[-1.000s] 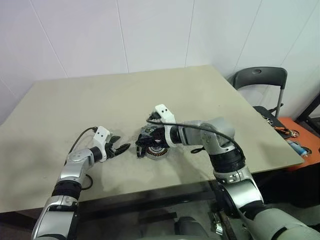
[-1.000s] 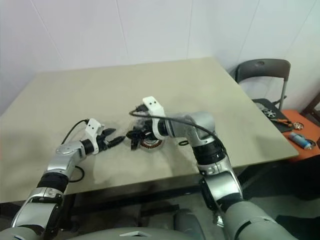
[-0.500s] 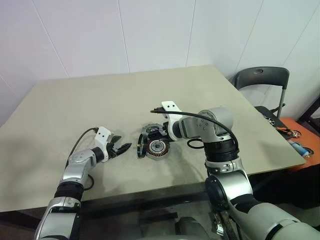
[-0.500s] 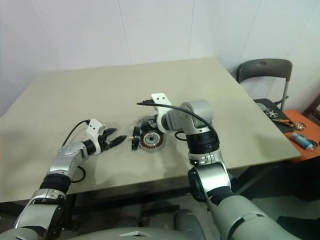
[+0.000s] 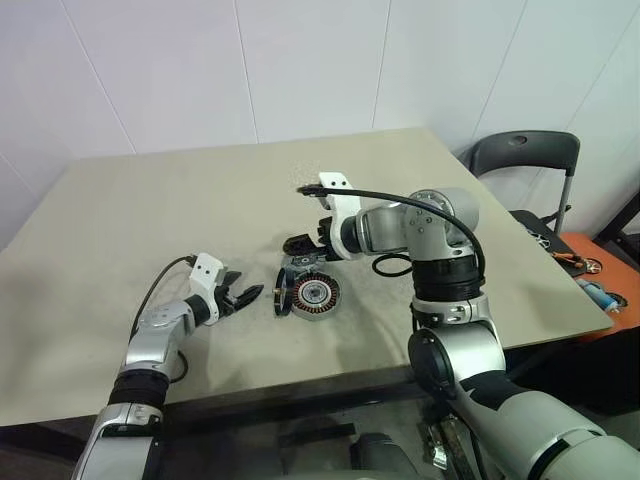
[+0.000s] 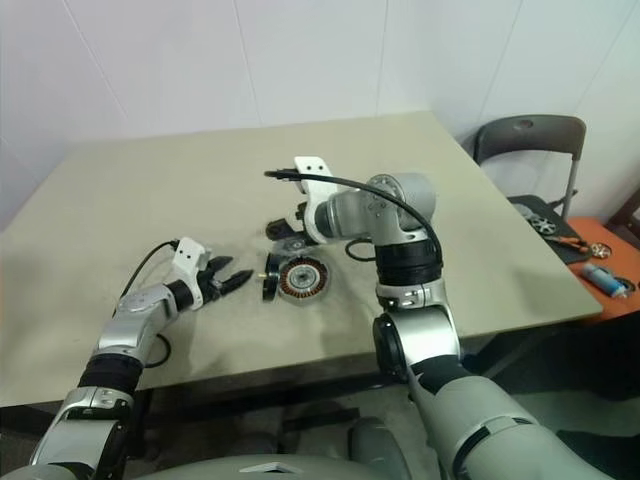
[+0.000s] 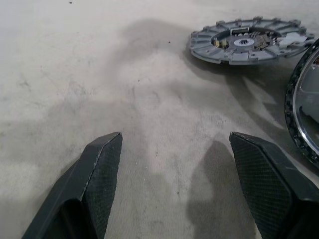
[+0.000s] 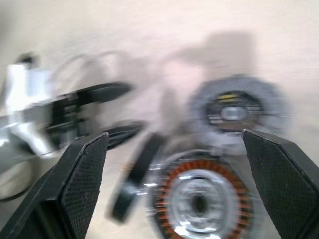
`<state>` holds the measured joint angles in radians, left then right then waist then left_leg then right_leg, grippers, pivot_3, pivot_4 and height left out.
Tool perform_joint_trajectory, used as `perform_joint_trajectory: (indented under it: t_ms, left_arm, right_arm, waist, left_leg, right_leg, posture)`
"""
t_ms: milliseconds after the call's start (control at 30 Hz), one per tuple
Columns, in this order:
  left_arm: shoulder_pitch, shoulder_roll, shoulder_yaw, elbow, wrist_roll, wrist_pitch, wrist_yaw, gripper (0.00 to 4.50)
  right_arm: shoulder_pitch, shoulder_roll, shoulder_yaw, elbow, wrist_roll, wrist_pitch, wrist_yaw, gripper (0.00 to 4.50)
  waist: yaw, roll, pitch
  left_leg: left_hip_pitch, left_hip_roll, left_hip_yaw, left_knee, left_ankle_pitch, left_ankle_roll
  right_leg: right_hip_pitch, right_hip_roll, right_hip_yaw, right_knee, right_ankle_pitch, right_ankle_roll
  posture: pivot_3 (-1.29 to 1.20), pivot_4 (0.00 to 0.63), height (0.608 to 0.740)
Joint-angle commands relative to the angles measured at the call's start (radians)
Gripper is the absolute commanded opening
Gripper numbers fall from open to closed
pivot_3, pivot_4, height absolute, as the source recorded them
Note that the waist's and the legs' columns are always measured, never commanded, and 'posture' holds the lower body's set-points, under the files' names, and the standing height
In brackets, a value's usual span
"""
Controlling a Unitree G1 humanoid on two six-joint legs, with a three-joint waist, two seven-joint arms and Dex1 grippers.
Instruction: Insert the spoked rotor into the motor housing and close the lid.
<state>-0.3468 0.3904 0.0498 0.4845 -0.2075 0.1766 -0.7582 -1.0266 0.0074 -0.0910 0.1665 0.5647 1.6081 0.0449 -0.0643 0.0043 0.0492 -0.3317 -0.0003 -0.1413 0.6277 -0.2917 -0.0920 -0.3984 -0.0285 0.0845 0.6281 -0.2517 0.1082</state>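
Note:
The motor housing (image 5: 316, 296), a squat silver cylinder with a ring of copper windings, lies open-side up near the table's middle. A dark round rotor (image 5: 281, 298) stands on its edge right at the housing's left side. The lid (image 7: 249, 40), a flat grey ribbed cap with a small hub, lies flat just behind the housing (image 8: 199, 199). My right gripper (image 8: 174, 135) hangs open and empty above and behind these parts. My left gripper (image 7: 174, 137) rests low over the table to the left of the rotor (image 7: 304, 114), open, nothing between its fingers.
The beige table (image 5: 200, 210) stretches far back and to both sides. A dark chair (image 5: 520, 160) stands off the table's right edge, with an orange surface holding small tools (image 5: 585, 270) beyond it. A black cable (image 5: 160, 285) loops from my left wrist.
My right gripper has lifted up and back from the housing, leaving the rotor standing on edge beside it. My left gripper has stayed put.

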Motion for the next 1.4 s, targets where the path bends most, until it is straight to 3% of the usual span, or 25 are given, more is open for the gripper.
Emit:
perform_joint_trajectory:
  t_ms: [33, 167, 633, 733, 933, 1000, 1033, 1133, 1400]
  left_arm:
    - [0.019, -0.021, -0.039, -0.05, 0.001, 0.069, -0.005, 3.64]
    - [0.023, -0.009, -0.034, -0.098, -0.002, 0.116, -0.007, 3.64]
    - [0.059, -0.007, -0.025, -0.278, -0.014, 0.254, 0.034, 3.64]
    - [0.062, -0.009, -0.025, -0.299, -0.016, 0.271, 0.043, 3.64]
    - [0.072, -0.019, -0.027, -0.322, -0.015, 0.285, 0.06, 3.64]
    - [0.072, -0.022, -0.028, -0.32, -0.016, 0.284, 0.063, 3.64]
    - [0.071, -0.022, -0.029, -0.317, -0.016, 0.283, 0.065, 3.64]
    - [0.068, -0.023, -0.029, -0.31, -0.016, 0.281, 0.065, 3.64]
    - [0.055, -0.023, -0.029, -0.287, -0.016, 0.271, 0.063, 3.64]
  right_arm:
    - [0.029, -0.042, 0.081, -0.013, 0.153, 0.006, -0.019, 4.46]
    - [0.078, -0.099, 0.154, -0.026, 0.261, 0.006, -0.067, 4.46]
    - [0.1, -0.115, 0.183, -0.003, 0.324, 0.006, -0.168, 4.46]
    - [0.077, -0.094, 0.161, 0.012, 0.32, 0.006, -0.177, 3.84]
    - [0.043, -0.055, 0.136, 0.04, 0.354, 0.006, -0.174, 1.83]
    - [0.029, -0.046, 0.12, 0.041, 0.371, 0.006, -0.169, 1.83]
    - [0.023, -0.044, 0.114, 0.042, 0.378, 0.006, -0.166, 1.29]
    - [0.014, -0.05, 0.118, 0.046, 0.394, 0.006, -0.164, 0.61]
    - [0.018, -0.076, 0.131, 0.057, 0.383, 0.006, -0.178, 0.44]
  waist:
    - [0.002, 0.0, 0.0]
    - [0.004, 0.0, 0.0]
    - [-0.006, 0.001, 0.001]
    - [-0.006, 0.001, 0.001]
    - [-0.005, 0.001, 0.001]
    - [-0.005, 0.001, 0.001]
    - [-0.005, 0.001, 0.001]
    - [-0.006, 0.001, 0.001]
    - [-0.006, 0.001, 0.001]
  left_leg:
    - [-0.002, 0.0, 0.0, 0.001, 0.0, 0.0]
    - [-0.007, -0.001, -0.001, 0.001, 0.0, 0.0]
    - [-0.008, -0.001, -0.001, -0.001, 0.0, 0.0]
    - [-0.009, -0.001, -0.001, -0.001, 0.0, 0.0]
    - [-0.009, 0.0, -0.001, -0.001, 0.0, 0.0]
    - [-0.009, 0.0, -0.001, -0.001, 0.0, 0.0]
    - [-0.009, 0.0, -0.001, -0.001, 0.0, 0.0]
    - [-0.009, -0.001, 0.0, -0.001, 0.0, 0.0]
    - [-0.008, 0.0, -0.001, -0.001, 0.0, 0.0]
  right_leg:
    - [-0.002, 0.0, 0.0, 0.0, 0.0, 0.0]
    - [-0.005, -0.001, 0.0, -0.002, 0.001, 0.0]
    - [-0.007, 0.0, 0.0, -0.002, 0.002, 0.003]
    - [-0.008, 0.0, 0.0, -0.002, 0.002, 0.003]
    - [-0.008, 0.0, 0.0, -0.003, 0.002, 0.003]
    - [-0.008, 0.0, 0.0, -0.003, 0.002, 0.003]
    - [-0.008, 0.0, 0.0, -0.003, 0.002, 0.003]
    - [-0.008, 0.0, 0.0, -0.003, 0.002, 0.003]
    - [-0.007, 0.0, 0.0, -0.003, 0.001, 0.003]
  posture:
    - [0.0, 0.0, 0.74]
    - [0.0, 0.0, 0.74]
    - [0.0, 0.0, 0.74]
    - [0.0, 0.0, 0.74]
    - [0.0, 0.0, 0.74]
    - [0.0, 0.0, 0.74]
    - [0.0, 0.0, 0.74]
    - [0.0, 0.0, 0.74]
    - [0.0, 0.0, 0.74]
